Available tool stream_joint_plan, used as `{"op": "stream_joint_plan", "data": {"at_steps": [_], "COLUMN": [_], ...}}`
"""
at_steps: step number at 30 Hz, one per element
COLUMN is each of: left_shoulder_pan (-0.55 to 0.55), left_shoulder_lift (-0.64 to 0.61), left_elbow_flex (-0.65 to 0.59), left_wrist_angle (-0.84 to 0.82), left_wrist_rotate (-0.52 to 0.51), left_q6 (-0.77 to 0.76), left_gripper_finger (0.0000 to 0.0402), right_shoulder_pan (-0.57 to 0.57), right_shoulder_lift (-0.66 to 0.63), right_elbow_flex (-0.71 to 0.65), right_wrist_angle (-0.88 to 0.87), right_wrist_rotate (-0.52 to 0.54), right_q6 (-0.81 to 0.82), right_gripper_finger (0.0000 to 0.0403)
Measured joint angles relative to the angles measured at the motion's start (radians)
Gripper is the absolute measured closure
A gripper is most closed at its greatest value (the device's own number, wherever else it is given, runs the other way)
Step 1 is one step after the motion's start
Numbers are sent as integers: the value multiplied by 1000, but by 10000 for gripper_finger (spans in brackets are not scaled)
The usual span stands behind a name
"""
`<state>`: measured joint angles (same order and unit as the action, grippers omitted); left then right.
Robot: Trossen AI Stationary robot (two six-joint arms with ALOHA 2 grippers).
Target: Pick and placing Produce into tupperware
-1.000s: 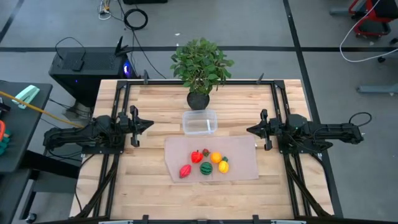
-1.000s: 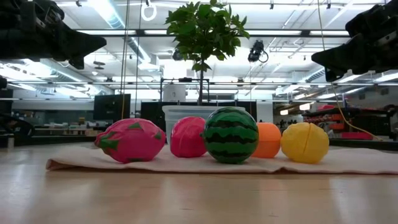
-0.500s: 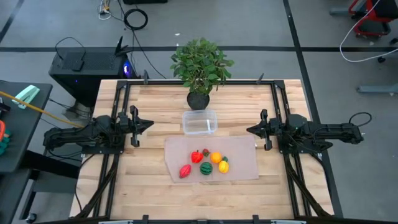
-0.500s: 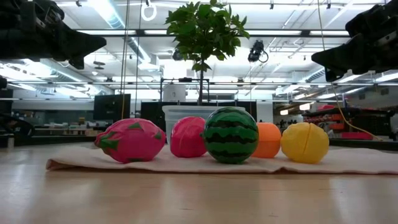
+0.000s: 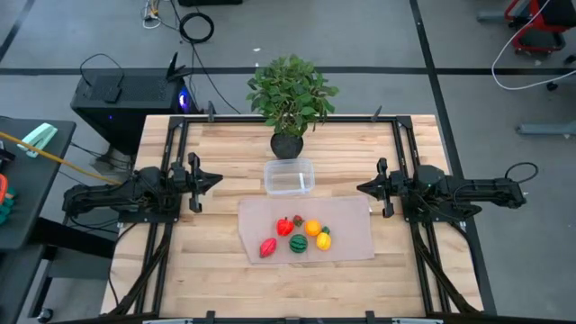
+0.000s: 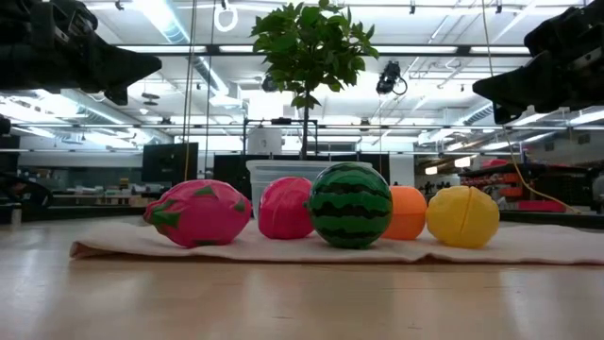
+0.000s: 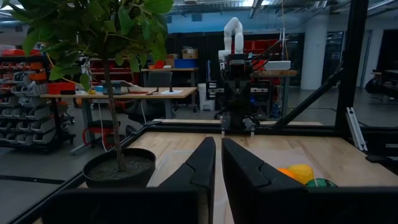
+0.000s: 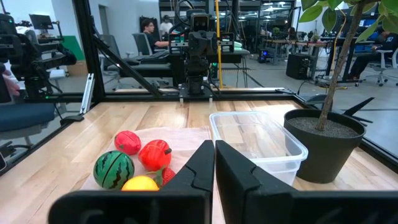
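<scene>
Six toy fruits lie on a flat translucent mat (image 5: 351, 236): a pink-red dragon fruit (image 5: 267, 247), a red one (image 5: 284, 226), a small strawberry, a striped watermelon (image 5: 298, 243), an orange (image 5: 312, 228) and a yellow one (image 5: 323, 240). The clear tupperware (image 5: 288, 176) stands empty on the table just beyond the mat, in front of the plant pot. My left gripper (image 5: 220, 179) hovers shut over the table's left side, my right gripper (image 5: 360, 188) shut over the right side. Both are raised and apart from everything.
A leafy potted plant (image 5: 290, 99) stands at the far edge behind the tupperware. Black frame rails (image 5: 171, 153) run along the table's left, right and far sides. Bare wood lies near the front edge. People sit in the room beyond the table (image 8: 148, 28).
</scene>
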<state>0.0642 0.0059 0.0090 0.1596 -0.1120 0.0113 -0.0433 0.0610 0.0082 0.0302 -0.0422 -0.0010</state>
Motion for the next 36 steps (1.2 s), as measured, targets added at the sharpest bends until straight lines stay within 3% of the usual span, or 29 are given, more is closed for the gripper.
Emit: {"op": "stream_joint_plan", "data": {"at_steps": [11, 25, 33, 36], "left_shoulder_pan": [0, 0, 0, 0], "left_shoulder_lift": [0, 0, 0, 0], "left_elbow_flex": [0, 0, 0, 0], "left_wrist_angle": [0, 0, 13, 61], "left_wrist_rotate": [0, 0, 0, 0], "left_q6": [0, -1, -184, -209], "left_gripper_finger": [378, 366, 376, 378], "right_shoulder_pan": [0, 0, 0, 0], "right_shoulder_lift": [0, 0, 0, 1], "right_elbow_flex": [0, 0, 0, 0], "right_wrist_angle": [0, 0, 2, 62], "right_wrist_rotate": [0, 0, 0, 20], "right_q6": [0, 1, 16, 107], "right_gripper_finger": [382, 382, 382, 382]}}
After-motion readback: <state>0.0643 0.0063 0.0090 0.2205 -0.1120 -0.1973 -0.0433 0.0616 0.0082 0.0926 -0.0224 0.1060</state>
